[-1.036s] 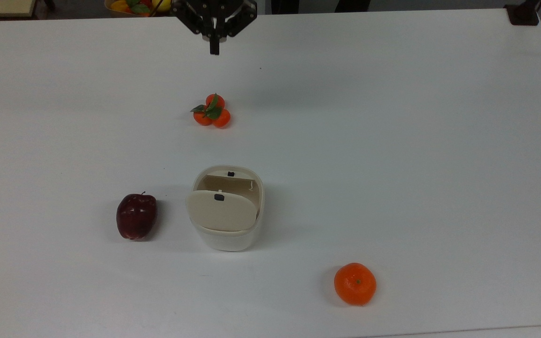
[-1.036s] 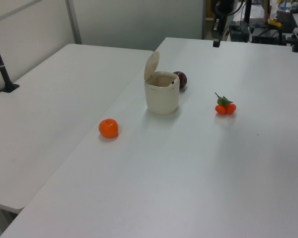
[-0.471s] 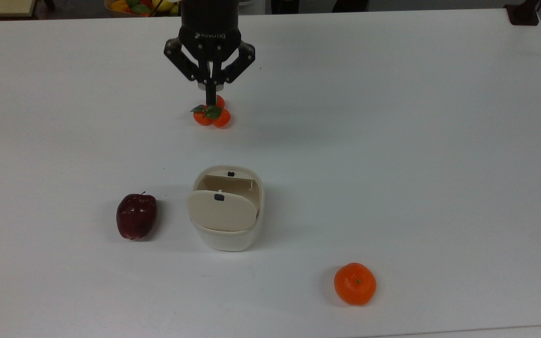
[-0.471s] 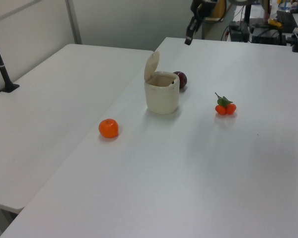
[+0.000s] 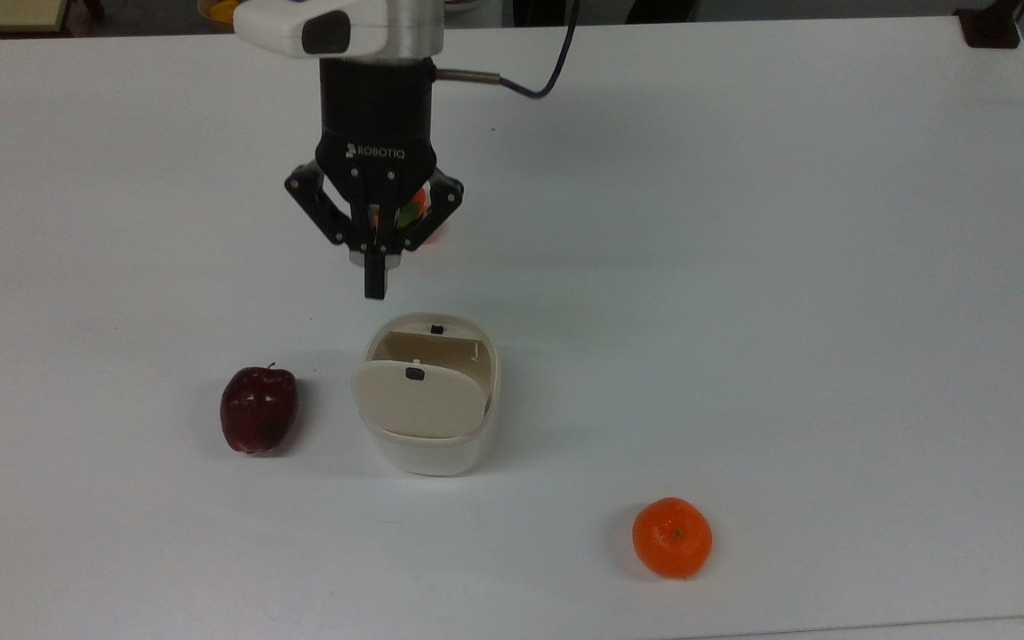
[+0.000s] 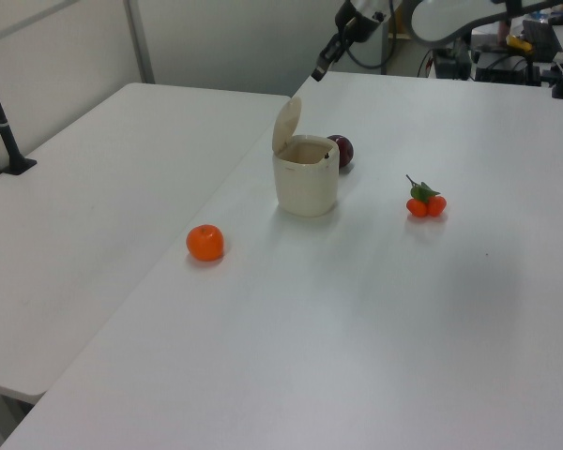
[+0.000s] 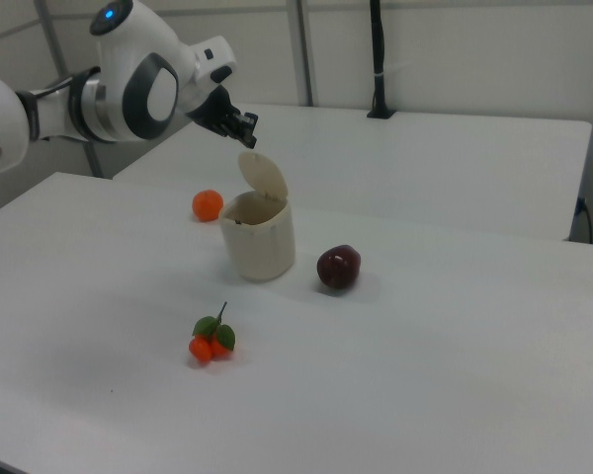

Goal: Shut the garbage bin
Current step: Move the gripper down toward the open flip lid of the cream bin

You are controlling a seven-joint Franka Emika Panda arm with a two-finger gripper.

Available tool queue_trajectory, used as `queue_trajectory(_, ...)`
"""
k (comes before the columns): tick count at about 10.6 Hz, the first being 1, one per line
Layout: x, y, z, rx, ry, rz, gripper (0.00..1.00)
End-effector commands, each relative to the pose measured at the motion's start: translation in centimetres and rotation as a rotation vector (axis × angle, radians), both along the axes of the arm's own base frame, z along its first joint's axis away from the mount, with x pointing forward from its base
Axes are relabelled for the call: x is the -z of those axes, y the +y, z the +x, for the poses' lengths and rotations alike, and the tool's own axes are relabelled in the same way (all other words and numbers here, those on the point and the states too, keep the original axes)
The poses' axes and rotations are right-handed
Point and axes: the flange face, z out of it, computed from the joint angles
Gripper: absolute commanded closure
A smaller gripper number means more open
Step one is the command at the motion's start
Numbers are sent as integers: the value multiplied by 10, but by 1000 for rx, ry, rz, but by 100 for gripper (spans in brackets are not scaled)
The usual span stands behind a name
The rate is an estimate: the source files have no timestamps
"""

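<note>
The garbage bin (image 5: 430, 396) stands in the middle of the white table (image 5: 788, 267), its lid (image 6: 286, 124) standing up. It looks like light, hard plastic that could slide, so a soft push on the lid's top edge seems best. The gripper (image 5: 375, 286), pinched closed and holding nothing, hangs at 12 o'clock from the bin in the top view. An apple (image 5: 258, 410) sits at 9 o'clock. The room has pale walls.
</note>
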Motion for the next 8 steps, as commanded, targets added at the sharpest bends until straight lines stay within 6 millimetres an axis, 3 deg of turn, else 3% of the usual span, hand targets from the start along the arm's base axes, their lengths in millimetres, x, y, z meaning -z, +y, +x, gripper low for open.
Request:
queue_trajectory(1,15,-1,18,-3,-160,18,100)
queue_trajectory(4,41,4,29,18,-200,67,100)
queue_trajectory(8,47,9,31,97,-211,160,100)
